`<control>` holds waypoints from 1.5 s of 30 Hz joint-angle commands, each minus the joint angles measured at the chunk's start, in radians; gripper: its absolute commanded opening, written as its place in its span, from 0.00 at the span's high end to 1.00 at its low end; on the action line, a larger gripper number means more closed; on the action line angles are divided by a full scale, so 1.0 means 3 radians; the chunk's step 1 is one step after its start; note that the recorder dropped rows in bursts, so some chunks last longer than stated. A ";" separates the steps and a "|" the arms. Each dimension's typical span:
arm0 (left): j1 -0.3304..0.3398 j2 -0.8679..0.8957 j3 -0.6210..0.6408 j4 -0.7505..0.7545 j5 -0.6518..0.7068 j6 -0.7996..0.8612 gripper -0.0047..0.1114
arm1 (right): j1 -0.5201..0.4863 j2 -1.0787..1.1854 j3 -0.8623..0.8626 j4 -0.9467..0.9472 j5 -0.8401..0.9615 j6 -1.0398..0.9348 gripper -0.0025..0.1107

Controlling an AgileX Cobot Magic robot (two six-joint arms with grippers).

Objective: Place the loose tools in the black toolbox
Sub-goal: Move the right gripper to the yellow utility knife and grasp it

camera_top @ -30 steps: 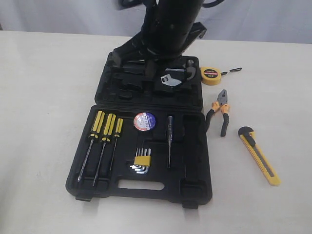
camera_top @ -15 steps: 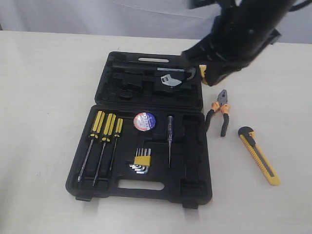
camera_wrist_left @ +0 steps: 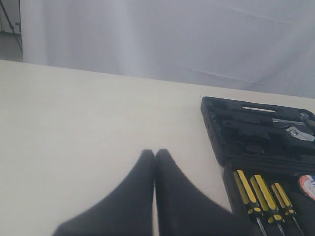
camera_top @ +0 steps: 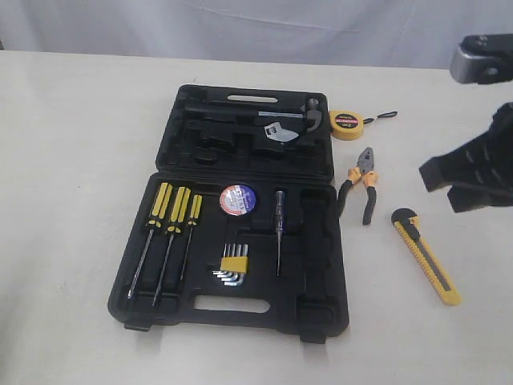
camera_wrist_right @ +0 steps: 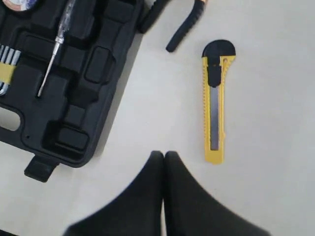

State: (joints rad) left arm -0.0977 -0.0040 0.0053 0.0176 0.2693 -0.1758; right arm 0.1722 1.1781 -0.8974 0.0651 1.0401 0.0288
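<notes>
Toolbox [camera_top: 240,305] lies open on the table [camera_top: 72,160], both halves flat, slot handle at the near edge. You'll find the tape roll [camera_top: 238,199] already in the near half, in a round recess between the screwdrivers [camera_top: 170,220] and a slim tester [camera_top: 278,228]. Hex keys [camera_top: 233,265] sit just nearer.

Three tools lie loose on the table, all right of the toolbox:
- Tape measure [camera_top: 347,124]: farthest, just beside the far half's right corner, cord trailing right.
- Pliers [camera_top: 362,186]: nearer, nose pointing far, handles slightly spread, close to the case beside the hinge line.
- Knife [camera_top: 426,257]: nearest and farthest right, lying aslant with the black cap end far, well apart from the case.

Your right gripper [camera_wrist_right: 164,155]: fingers pressed together, holding nothing. It is over bare table between the toolbox's near right corner and the knife, touching neither. In the exterior view the right arm [camera_top: 473,172] is a dark blur at the right edge.

Your left gripper [camera_wrist_left: 155,151]: fingers pressed together, empty, over bare table off the toolbox's screwdriver side.
</notes>
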 commanded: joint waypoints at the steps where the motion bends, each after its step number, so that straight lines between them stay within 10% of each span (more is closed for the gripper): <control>1: -0.0019 0.0013 -0.0018 0.0017 0.0003 0.0001 0.96 | -0.0072 -0.0090 0.0332 0.0028 -0.0255 0.0026 0.98; 33: -0.0019 0.0013 -0.0018 -0.0012 0.0003 0.0001 0.96 | -0.0072 0.0917 0.0454 -0.0069 -0.0998 0.0442 0.98; 41: -0.0019 0.0013 -0.0018 -0.0012 0.0003 0.0001 0.96 | -0.0072 0.1298 0.0454 -0.0109 -0.1272 0.0376 0.50; 45: -0.0019 0.0013 -0.0018 -0.0012 0.0003 0.0001 0.96 | -0.0167 0.1405 0.0422 -0.0115 -0.1321 0.0376 0.50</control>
State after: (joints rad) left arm -0.0977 -0.0040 0.0053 0.0176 0.2693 -0.1758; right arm 0.1477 1.5771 -0.7646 0.0391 0.6633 0.1526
